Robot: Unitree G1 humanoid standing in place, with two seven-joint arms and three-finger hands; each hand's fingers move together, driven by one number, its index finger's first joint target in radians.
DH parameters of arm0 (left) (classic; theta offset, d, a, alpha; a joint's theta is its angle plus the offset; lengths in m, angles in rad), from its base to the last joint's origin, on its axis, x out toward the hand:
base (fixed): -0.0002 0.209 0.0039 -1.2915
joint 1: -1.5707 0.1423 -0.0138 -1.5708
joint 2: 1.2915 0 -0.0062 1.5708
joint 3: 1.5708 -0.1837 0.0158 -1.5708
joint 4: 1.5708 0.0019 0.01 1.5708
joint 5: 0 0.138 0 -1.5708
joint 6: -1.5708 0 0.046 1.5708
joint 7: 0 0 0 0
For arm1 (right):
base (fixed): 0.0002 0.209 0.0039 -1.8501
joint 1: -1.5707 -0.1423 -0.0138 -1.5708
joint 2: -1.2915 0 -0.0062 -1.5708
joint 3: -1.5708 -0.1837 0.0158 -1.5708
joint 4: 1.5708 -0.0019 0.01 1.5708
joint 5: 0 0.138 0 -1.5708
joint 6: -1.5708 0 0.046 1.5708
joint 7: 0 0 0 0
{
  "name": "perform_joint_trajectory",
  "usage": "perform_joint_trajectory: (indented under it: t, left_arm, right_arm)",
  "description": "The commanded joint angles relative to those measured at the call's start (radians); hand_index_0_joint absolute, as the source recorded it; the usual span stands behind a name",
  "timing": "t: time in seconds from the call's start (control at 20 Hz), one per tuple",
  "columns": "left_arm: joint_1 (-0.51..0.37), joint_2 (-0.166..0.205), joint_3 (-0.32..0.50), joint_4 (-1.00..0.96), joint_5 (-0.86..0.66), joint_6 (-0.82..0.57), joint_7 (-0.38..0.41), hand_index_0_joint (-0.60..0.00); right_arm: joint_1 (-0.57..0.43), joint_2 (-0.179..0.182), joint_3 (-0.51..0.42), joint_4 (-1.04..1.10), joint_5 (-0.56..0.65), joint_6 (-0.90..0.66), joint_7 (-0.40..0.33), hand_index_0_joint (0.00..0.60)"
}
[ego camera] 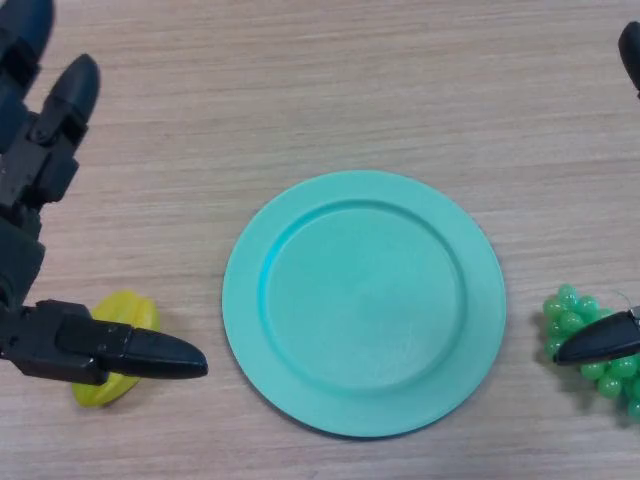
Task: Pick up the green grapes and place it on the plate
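A teal plate [363,302] lies flat in the middle of a wooden table [300,100]. No brand, label or writing can be read on anything here.

The green grapes [590,340] sit at the right edge of the view, just beside the plate's right rim but not on it. The bunch is cut off by the edge, so only part shows; what shows runs down and to the right, from a narrow top near the plate's mid-height to a wider lower part at the edge. Whether that is its true long axis cannot be told, and no stem can be clearly made out.

The right hand [600,343] shows only as a dark pointed fingertip in front of the grapes, pointing left toward the plate, and another dark tip at the top right corner. This hand is open and does not grip the bunch; whether it rests on it or is held above it cannot be told.

The left hand [40,200] comes in from the left edge with its fingers straight and spread, holding nothing. Its thumb [150,352] points right over a small yellow object [118,312] that lies left of the plate, apart from it.
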State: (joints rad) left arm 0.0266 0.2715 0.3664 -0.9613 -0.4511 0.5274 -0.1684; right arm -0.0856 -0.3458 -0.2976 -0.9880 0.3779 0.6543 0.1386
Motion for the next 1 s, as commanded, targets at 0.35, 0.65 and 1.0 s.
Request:
perform_joint_trajectory:
  t: [0.35,0.65,1.0]
  left_arm:
    - [-0.026,0.037,0.033,-0.015,0.018,-0.142,0.006,0.0]
    - [-0.032,0.038,0.017,0.045,0.081,-0.203,-0.012,0.0]
    - [-0.024,0.026,-0.004,0.043,0.12,-0.215,-0.026,0.0]
  right_arm:
    - [-0.03,-0.024,-0.048,0.01,-0.062,-0.156,0.0,0.0]
    - [0.071,0.03,0.025,0.232,-0.423,-0.358,0.06,0.0]
    - [0.159,0.033,0.023,0.579,-0.806,-0.586,0.137,0.0]
